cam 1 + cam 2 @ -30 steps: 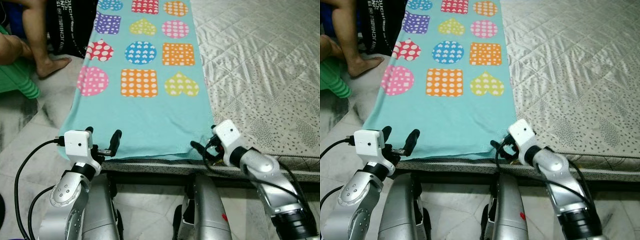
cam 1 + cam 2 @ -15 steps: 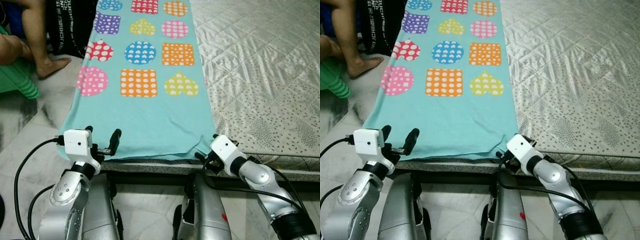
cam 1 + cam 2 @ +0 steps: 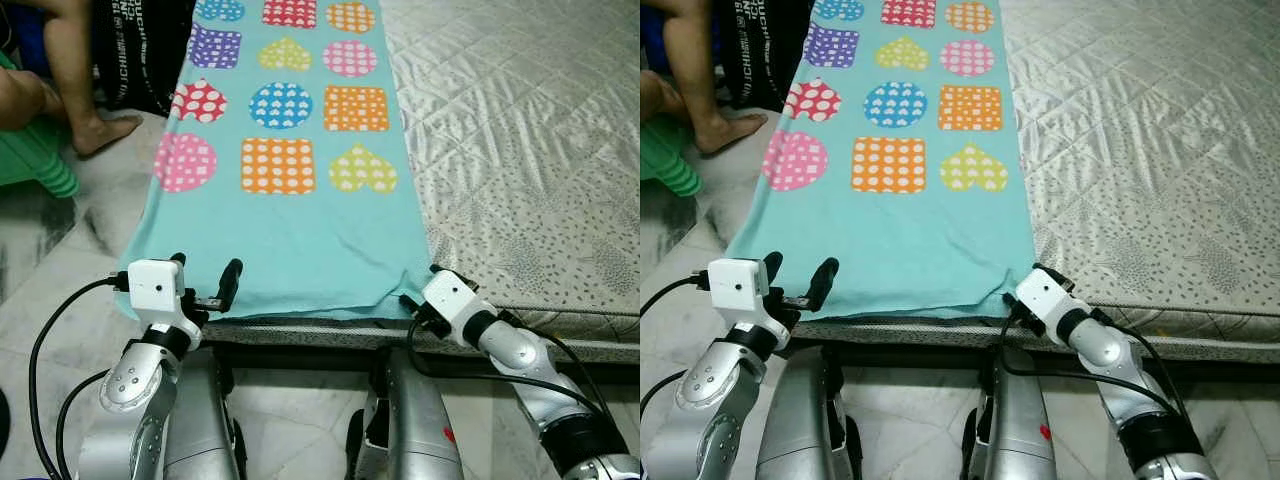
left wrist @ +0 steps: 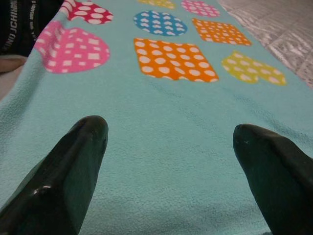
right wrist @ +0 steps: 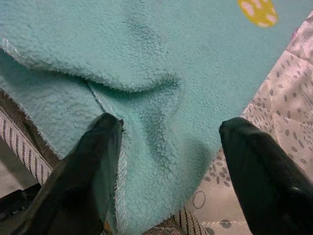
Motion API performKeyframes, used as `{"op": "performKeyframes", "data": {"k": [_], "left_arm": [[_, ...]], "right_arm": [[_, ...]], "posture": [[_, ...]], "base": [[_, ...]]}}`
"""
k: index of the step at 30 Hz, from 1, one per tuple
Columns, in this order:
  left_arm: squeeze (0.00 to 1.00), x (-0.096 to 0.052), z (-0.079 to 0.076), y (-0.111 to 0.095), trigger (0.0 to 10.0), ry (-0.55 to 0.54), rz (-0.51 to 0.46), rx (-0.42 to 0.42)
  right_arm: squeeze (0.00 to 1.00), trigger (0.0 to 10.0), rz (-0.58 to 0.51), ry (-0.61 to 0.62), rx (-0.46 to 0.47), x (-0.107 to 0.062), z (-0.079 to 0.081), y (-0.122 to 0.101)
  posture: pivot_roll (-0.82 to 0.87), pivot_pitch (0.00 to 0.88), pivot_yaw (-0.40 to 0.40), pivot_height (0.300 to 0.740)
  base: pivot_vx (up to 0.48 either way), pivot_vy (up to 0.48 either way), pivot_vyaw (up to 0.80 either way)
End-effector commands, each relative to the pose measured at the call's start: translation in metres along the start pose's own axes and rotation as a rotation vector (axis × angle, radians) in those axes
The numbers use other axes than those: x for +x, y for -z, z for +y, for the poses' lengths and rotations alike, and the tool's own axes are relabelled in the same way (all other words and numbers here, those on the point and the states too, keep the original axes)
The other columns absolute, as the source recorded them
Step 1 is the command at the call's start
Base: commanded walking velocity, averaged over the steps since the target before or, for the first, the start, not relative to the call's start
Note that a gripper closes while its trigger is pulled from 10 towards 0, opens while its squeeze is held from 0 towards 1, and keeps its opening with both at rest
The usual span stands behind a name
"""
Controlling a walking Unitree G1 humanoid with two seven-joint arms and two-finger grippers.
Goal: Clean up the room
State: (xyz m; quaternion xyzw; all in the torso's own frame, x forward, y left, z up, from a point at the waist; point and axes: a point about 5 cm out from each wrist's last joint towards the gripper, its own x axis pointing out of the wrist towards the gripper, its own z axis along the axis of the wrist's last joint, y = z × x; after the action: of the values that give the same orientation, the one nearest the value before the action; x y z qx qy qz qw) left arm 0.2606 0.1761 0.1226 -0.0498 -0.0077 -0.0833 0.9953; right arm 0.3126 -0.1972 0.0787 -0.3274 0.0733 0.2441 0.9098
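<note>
From the left eye view, a turquoise fleece blanket point(image 3: 285, 230) lies flat along the left strip of a mattress point(image 3: 520, 150), its near hem reaching the mattress's front edge. It is printed with dotted hearts, circles and squares in pink, orange, yellow, blue, red and purple. The mattress cover is pale, quilted in diamonds with a slight sheen and small speckles near the front. The left gripper point(image 3: 204, 284) sits at the blanket's near left corner, its two black fingers spread apart and holding nothing. The right gripper point(image 3: 412, 303) is at the near right corner, where the hem puckers. On the marbled grey floor point(image 3: 60, 250) at far left, a person's bare foot point(image 3: 105, 130) rests beside a green plastic stool point(image 3: 35, 165) and dark printed fabric point(image 3: 140, 50).

The right eye view shows the same layout, with the striped mattress side band point(image 3: 910, 328) visible under the hem.

In the left wrist view, the rounded, glossy black fingers point(image 4: 73, 161) stand wide apart above the smooth, finely napped fleece, with an orange dotted square point(image 4: 175, 59) ahead.

In the right wrist view, the fingers point(image 5: 88, 166) are parted on either side of a raised fold at the blanket's corner, not clamped on it. Here the fleece looks nubbly, with a stitched whitish hem, and the spotted mattress cover shows beside it.
</note>
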Motion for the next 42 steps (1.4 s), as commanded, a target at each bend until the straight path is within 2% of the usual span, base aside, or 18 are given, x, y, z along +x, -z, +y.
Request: {"op": "performKeyframes", "data": {"k": [1, 3, 8, 10, 13, 21, 24, 26, 30, 31, 37, 42], "left_arm": [[0.00, -0.002, 0.001, 0.003, 10.0, 0.006, 0.011, 0.006], [0.00, -0.002, 0.001, 0.003, 10.0, 0.005, 0.010, 0.006], [0.00, -0.002, 0.002, 0.002, 10.0, 0.002, 0.010, 0.008], [0.00, -0.002, 0.002, 0.002, 10.0, 0.000, 0.010, 0.007], [0.00, -0.002, 0.003, 0.002, 10.0, -0.002, 0.010, 0.008], [0.00, -0.002, 0.004, 0.002, 10.0, -0.003, 0.009, 0.010], [0.00, -0.001, 0.004, 0.002, 10.0, -0.003, 0.008, 0.011], [0.00, -0.001, 0.004, 0.001, 10.0, -0.002, 0.007, 0.012], [0.00, -0.001, 0.004, 0.001, 10.0, -0.003, 0.007, 0.012], [0.00, -0.001, 0.004, 0.001, 10.0, -0.003, 0.007, 0.012], [0.00, -0.002, 0.004, 0.001, 10.0, -0.004, 0.007, 0.012], [0.00, -0.002, 0.005, 0.002, 10.0, -0.006, 0.008, 0.011]], "right_arm": [[0.00, 2.9, 0.035, -0.010, -0.022, -0.007, -0.001, 0.011], [0.00, 2.9, 0.040, -0.015, -0.031, -0.008, -0.001, 0.013], [0.00, 3.2, 0.066, -0.049, -0.129, -0.015, -0.002, 0.023], [0.00, 3.8, 0.076, -0.059, -0.151, -0.017, -0.003, 0.026], [0.00, 3.8, 0.095, -0.072, -0.194, -0.020, -0.006, 0.031], [0.00, 4.4, 0.126, -0.060, -0.232, -0.022, -0.015, 0.037], [0.00, 4.0, 0.121, -0.054, -0.233, -0.022, -0.017, 0.036], [0.00, 2.3, 0.113, -0.061, -0.229, -0.021, -0.016, 0.037], [0.00, 2.8, 0.104, -0.076, -0.222, -0.022, -0.013, 0.037], [0.00, 0.0, 0.100, -0.079, -0.218, -0.022, -0.012, 0.037], [0.00, 0.0, 0.105, -0.083, -0.210, -0.026, -0.015, 0.040], [0.00, 0.0, 0.137, -0.091, -0.195, -0.037, -0.021, 0.049]], "posture": [[0.13, 0.244, -0.048, 0.545], [0.13, 0.244, -0.048, 0.545], [0.13, 0.245, -0.049, 0.545], [0.13, 0.246, -0.049, 0.545], [0.13, 0.246, -0.048, 0.545], [0.13, 0.244, -0.044, 0.545], [0.13, 0.244, -0.044, 0.545], [0.13, 0.243, -0.044, 0.545], [0.13, 0.243, -0.044, 0.545], [0.13, 0.244, -0.044, 0.545], [0.13, 0.245, -0.046, 0.545], [0.13, 0.245, -0.047, 0.545]], "base": [[0.000, 0.000, 0.00], [0.000, 0.000, 0.00], [0.000, 0.000, 0.00], [0.000, 0.000, 0.00], [0.000, 0.000, 0.00], [0.000, 0.000, 0.00], [0.000, 0.000, 0.00], [0.000, 0.000, 0.00], [0.000, 0.000, 0.00], [0.000, 0.000, 0.00], [0.000, 0.000, 0.00], [0.000, 0.000, 0.00]]}}
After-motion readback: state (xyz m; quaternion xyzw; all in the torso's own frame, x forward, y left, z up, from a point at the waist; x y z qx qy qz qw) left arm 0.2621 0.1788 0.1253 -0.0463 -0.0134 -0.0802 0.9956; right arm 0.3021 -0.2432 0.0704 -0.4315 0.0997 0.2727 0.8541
